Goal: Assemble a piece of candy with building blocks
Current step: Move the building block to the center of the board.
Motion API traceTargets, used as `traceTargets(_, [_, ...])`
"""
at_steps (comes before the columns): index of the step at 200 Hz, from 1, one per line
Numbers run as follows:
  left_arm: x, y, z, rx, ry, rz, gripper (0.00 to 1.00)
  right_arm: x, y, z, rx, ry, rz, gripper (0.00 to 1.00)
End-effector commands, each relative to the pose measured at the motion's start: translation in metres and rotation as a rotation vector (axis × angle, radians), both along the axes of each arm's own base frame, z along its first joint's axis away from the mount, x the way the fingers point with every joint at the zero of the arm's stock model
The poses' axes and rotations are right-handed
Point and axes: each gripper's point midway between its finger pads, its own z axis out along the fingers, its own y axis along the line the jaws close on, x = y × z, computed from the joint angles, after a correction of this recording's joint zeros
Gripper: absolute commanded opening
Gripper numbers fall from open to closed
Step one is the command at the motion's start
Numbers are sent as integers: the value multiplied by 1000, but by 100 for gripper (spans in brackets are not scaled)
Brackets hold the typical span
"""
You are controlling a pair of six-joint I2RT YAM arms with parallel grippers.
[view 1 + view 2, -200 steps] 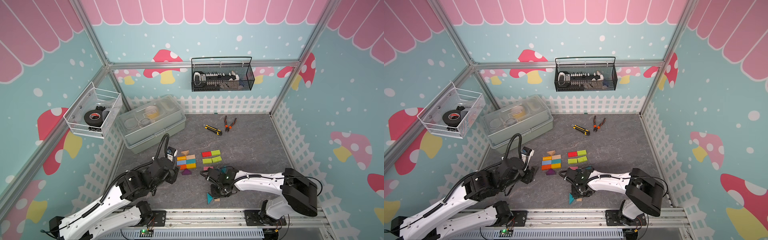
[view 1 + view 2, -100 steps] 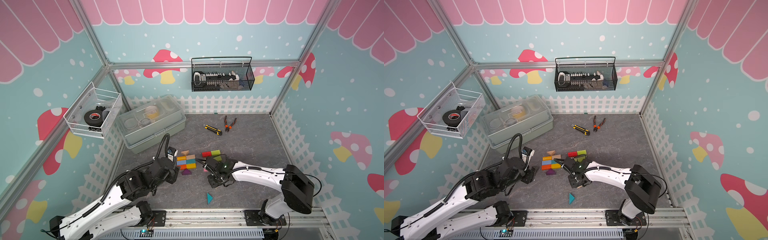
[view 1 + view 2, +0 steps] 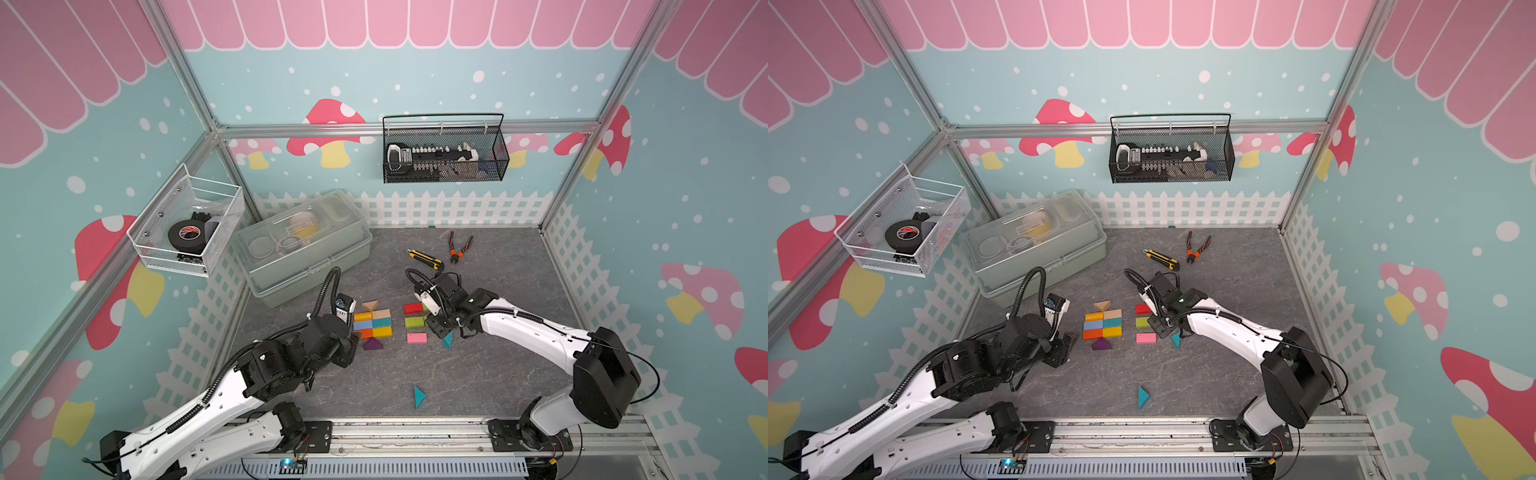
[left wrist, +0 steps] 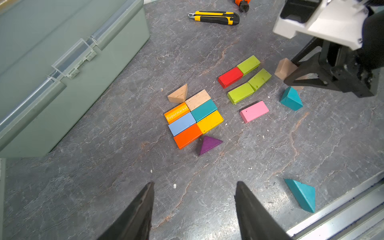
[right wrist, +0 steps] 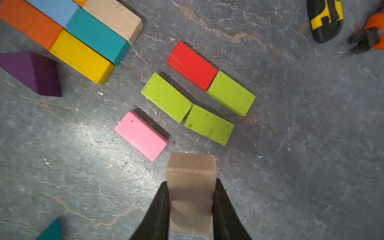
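Fingers of the right gripper (image 5: 191, 207) are seen clamped on a plain tan block (image 5: 191, 187), one black finger (image 5: 160, 209) pressed to each of its side faces, so that the block sits squarely between them and juts out past the tips. In the left wrist view the same tan block (image 4: 284, 68) is seen held clear of the tabletop (image 4: 104, 166), beside a teal wedge (image 4: 291, 99). The hold across the narrow faces seems chosen so that a broad face stays free for setting down.

On the tabletop, six flat blocks are packed edge to edge into a rectangle: tan (image 4: 197, 99), teal (image 4: 204, 109), yellow (image 4: 210, 121), labelled orange (image 4: 176, 113), light blue (image 4: 182, 124) and orange (image 4: 188, 136). This is judged to be the candy's body, with a tan wedge (image 4: 178, 94) at its 12 o'clock end and a purple wedge (image 4: 208, 144) at its 6 o'clock end as wrapper twists.

At 3 o'clock of the body, a red block (image 5: 192, 65), three green blocks (image 5: 167, 97) and a pink block (image 5: 140, 135) lie loosely grouped; the held block hangs at 5 o'clock of the pink one in the right wrist view.

The left gripper (image 4: 194, 209) is seen released, its fingers spread and empty over bare tabletop. A second teal wedge (image 3: 418, 397) lies well apart, near the front rail.
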Motion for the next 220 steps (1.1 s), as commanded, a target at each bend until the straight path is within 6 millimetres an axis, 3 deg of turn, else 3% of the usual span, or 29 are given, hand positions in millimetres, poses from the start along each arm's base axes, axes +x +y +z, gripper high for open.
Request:
traceTargets(1, [0, -1, -3, -2, 8, 8, 62, 21, -7, -9, -82, -32, 87, 24])
traceTargets(23, [0, -1, -3, -1, 10, 8, 62, 37, -16, -16, -59, -20, 37, 24])
traceTargets(45, [0, -1, -3, -1, 9, 10, 62, 39, -22, -26, -40, 19, 8, 23])
traceTargets(118, [1, -3, -6, 10, 19, 7, 62, -4, -32, -57, -11, 169, 12, 23])
traceTargets(169, [1, -3, -5, 8, 20, 4, 62, -28, -19, -48, 66, 240, 109, 24])
traceTargets(220, [1, -3, -5, 6, 18, 5, 62, -28, -16, -49, -18, 266, 309, 28])
